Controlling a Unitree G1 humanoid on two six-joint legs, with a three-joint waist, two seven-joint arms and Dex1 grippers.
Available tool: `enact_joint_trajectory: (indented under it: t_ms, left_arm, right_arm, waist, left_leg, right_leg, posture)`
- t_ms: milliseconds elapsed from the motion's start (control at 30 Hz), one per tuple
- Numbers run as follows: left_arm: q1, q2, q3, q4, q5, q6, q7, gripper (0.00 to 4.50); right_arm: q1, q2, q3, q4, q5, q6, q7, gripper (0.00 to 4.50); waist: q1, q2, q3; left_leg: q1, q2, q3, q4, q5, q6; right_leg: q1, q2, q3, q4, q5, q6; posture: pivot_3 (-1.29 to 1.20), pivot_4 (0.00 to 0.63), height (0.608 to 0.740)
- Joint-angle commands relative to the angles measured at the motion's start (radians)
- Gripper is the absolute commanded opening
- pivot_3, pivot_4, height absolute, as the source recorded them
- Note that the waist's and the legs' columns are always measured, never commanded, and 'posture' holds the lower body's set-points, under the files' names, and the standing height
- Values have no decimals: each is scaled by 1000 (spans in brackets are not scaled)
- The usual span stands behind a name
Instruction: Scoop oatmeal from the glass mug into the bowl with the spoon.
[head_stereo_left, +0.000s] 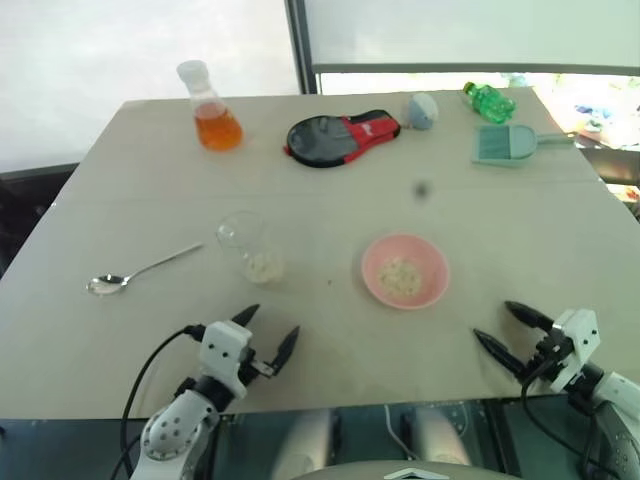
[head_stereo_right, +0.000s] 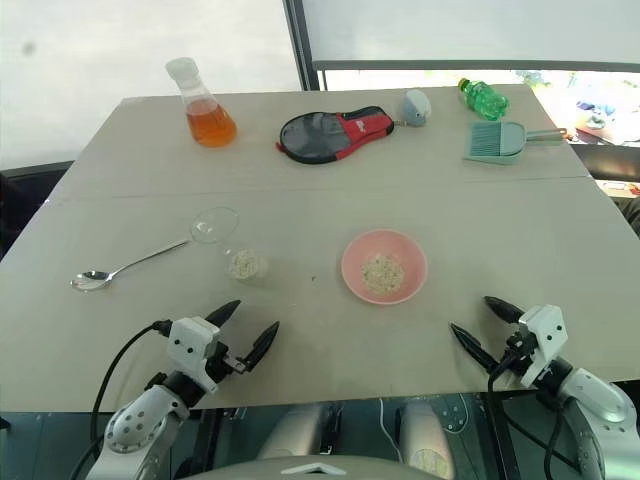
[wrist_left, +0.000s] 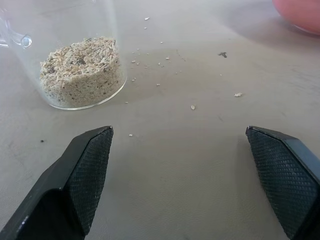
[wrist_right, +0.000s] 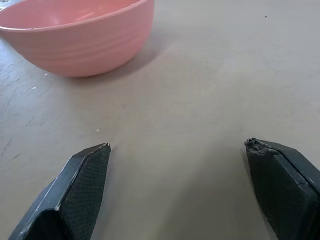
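We look down on a beige surface (head_stereo_left: 330, 200) with our two arms reaching in from its near edge. The left claw (head_stereo_left: 268, 335) hovers just above the surface near the near edge, its two black fingers spread wide apart and gripping nothing. The right claw (head_stereo_left: 508, 332) sits toward the near right corner, fingers likewise spread wide and empty.

Just beyond the left claw stands the glass mug (head_stereo_left: 252, 248), upright, with a layer of oatmeal (wrist_left: 82, 70) in its bottom — a few stray flakes lie scattered on the surface beside it. The spoon (head_stereo_left: 140, 271) lies flat toward the left edge, apart from the mug, its handle pointing toward the mug. The pink bowl (head_stereo_left: 405, 271) rests near the middle, to the right of the mug and beyond the right claw, with some oatmeal inside.

Along the far edge we see a flask of orange liquid (head_stereo_left: 212, 112), a black and red paddle case (head_stereo_left: 340, 137), a small grey object (head_stereo_left: 421, 110), a green bottle (head_stereo_left: 488, 101) lying down and a teal dustpan (head_stereo_left: 510, 144).
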Motion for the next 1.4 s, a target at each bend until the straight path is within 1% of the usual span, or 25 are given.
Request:
enact_joint_trajectory:
  t_ms: [33,167,233,333,367,400,467,533,600,667,767,867,967,1133,1233,1300,1400]
  left_arm:
    - [15,13,4,32,9,24,-7,4456]
    - [16,13,4,33,9,23,-7,4456]
    - [14,10,21,26,-1,24,0,4456]
    - [-7,-6,123,-10,-77,63,51,4456]
    - [-20,-1,162,-19,-101,82,62,4456]
    - [-42,8,206,-19,-131,111,73,4456]
    - [-105,31,282,-1,-186,178,95,4456]
    - [-175,73,329,43,-211,229,89,4456]
    - [-266,154,352,124,-208,269,51,4456]
    - [-352,234,364,213,-200,292,8,4456]
    - [-463,317,377,350,-188,289,-32,4456]
    - [-568,393,373,507,-156,272,-67,4456]
    - [-636,460,325,645,-106,247,-135,4456]
    - [-747,515,215,913,0,140,-237,4456]
    - [-788,550,142,998,63,87,-310,4456]
    - [-819,573,148,1023,34,137,-372,4456]
    - [-859,618,159,1103,46,127,-391,4456]
  right_arm:
    - [2,2,0,-10,3,-10,10,4500]
    - [3,0,-2,-15,5,-12,17,4500]
    - [11,-13,-8,-66,48,24,34,4500]
    - [58,-111,-41,-326,216,172,76,4500]
    - [66,-147,-51,-399,262,214,79,4500]
    - [70,-181,-56,-460,305,252,80,4500]
    - [61,-225,-47,-537,354,303,73,4500]
    - [45,-250,-18,-585,363,323,79,4500]
    - [21,-262,16,-606,361,335,94,4500]
    - [7,-279,33,-590,333,328,127,4500]
    - [-2,-293,33,-528,267,283,180,4500]
    - [-15,-290,14,-475,245,262,195,4500]
    - [-16,-280,-2,-434,226,241,204,4500]
    - [-10,-256,-11,-422,210,227,183,4500]
    - [-3,-249,-20,-424,199,221,180,4500]
    - [5,-238,-31,-425,196,218,165,4500]
    - [27,-222,-33,-426,184,206,158,4500]
  waist:
    - [-1,0,0]
    - [-1,0,0]
    - [-1,0,0]
    - [-2,4,3]
    - [-6,3,4]
    - [-8,1,6]
    - [-5,-9,9]
    - [2,-15,10]
    - [10,-16,11]
    - [16,-16,11]
    - [16,-17,12]
    - [15,-17,12]
    - [10,-17,13]
    - [10,-17,13]
    - [13,-17,13]
    - [12,-17,13]
    - [5,-17,13]
  left_leg:
    - [0,0,0,0,0,0]
    - [0,0,0,0,0,0]
    - [0,0,0,0,0,0]
    - [-1,0,0,0,0,0]
    - [-1,0,0,0,0,0]
    - [-1,1,-1,0,0,0]
    - [-1,3,-4,1,0,0]
    - [-2,4,-7,2,0,0]
    - [-4,2,-9,4,0,0]
    - [-4,0,-9,4,0,0]
    - [-6,-2,-11,4,0,0]
    - [-7,-3,-11,3,0,0]
    - [-10,-3,-12,3,0,-1]
    - [-10,-3,-13,2,0,-1]
    - [-10,-3,-13,3,0,-1]
    - [-9,-3,-12,3,0,-1]
    - [-9,-3,-12,3,0,-1]
  right_leg:
    - [0,0,0,0,0,0]
    - [0,0,0,0,0,0]
    - [0,0,0,0,0,0]
    - [-1,0,0,0,0,0]
    - [-1,0,0,1,0,1]
    - [-1,0,0,1,1,1]
    - [-1,1,-4,2,0,4]
    - [0,3,-9,2,-1,5]
    - [0,2,-11,1,1,2]
    - [0,1,-11,1,2,3]
    - [-1,0,-13,-1,2,3]
    - [-1,0,-13,-2,2,3]
    - [-3,0,-14,-2,2,3]
    - [-4,0,-14,-1,2,3]
    - [-3,-1,-15,0,2,3]
    - [-3,-1,-14,2,2,3]
    - [-4,-1,-14,3,2,3]
  posture:
    - [0,150,740]
    - [0,150,740]
    - [0,150,740]
    - [0,150,740]
    - [0,150,740]
    - [0,150,740]
    - [0,150,740]
    - [0,150,740]
    - [0,150,740]
    - [0,150,740]
    - [0,150,740]
    - [0,150,740]
    - [0,150,740]
    - [0,150,740]
    - [0,150,740]
    - [0,150,740]
    - [0,150,740]
